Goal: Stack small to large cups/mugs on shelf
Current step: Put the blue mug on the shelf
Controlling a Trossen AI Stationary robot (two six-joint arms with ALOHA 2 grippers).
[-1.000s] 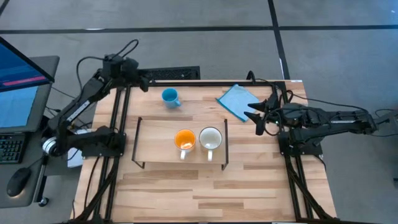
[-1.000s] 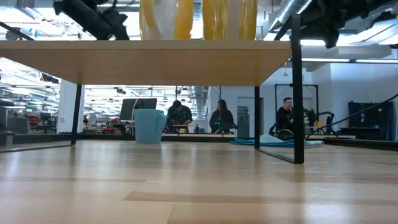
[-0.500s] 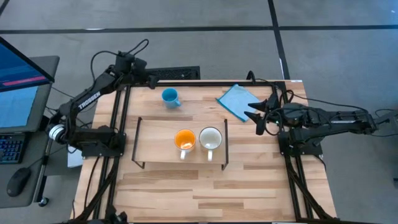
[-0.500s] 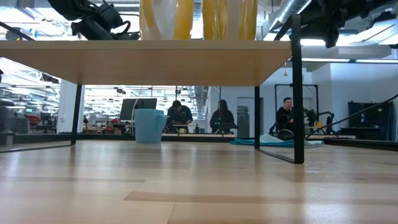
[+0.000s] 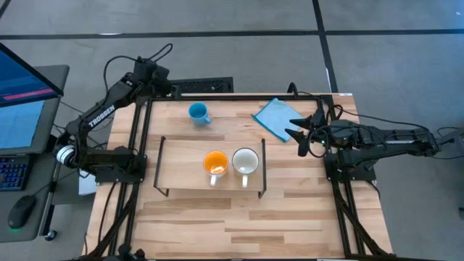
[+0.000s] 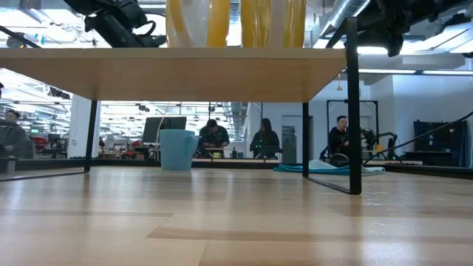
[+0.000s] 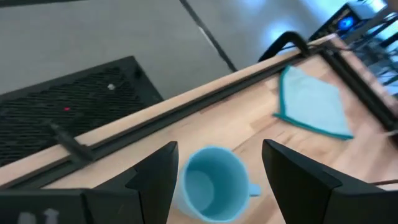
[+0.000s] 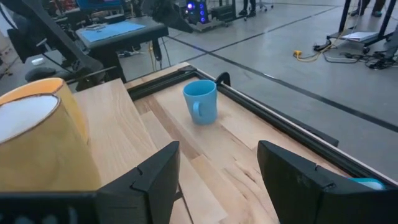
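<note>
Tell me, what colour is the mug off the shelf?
Blue mug, clearest in the right wrist view.

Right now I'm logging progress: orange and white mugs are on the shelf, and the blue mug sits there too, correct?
Not quite. The blue mug stands on the tabletop behind the shelf, as the high view shows. The orange mug and white mug are on it.

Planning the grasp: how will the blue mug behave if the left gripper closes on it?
The blue mug looks rigid, so it shouldn't deform. It stands upright, open end up, so it probably won't roll. Small with a side handle, it may slide or twist if nudged by the open left gripper.
</note>
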